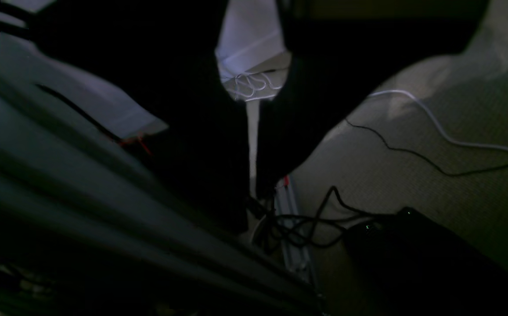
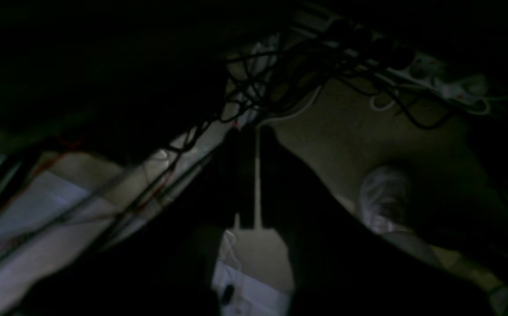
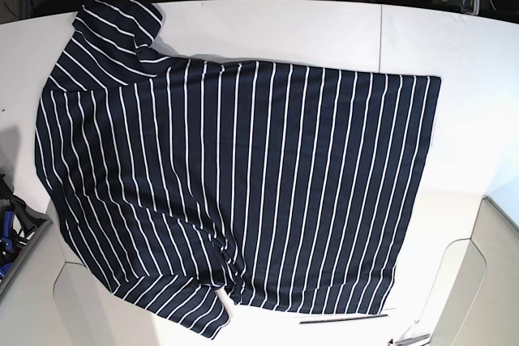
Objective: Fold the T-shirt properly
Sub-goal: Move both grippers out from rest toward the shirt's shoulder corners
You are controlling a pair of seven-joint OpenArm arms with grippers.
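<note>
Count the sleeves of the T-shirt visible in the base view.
2. One sleeve lies at the top left corner of the T-shirt; the other sleeve at the bottom left edge. None seems hidden.

Looks like a robotics lab/test bench: white worktable (image 3: pixel 268 30) with seams between panels, tangled black cables (image 1: pixel 306 224) and a white cable (image 1: pixel 447 136) on carpeted floor, power strip (image 2: pixel 438 79) at 1 o'clock in right wrist view.
</note>
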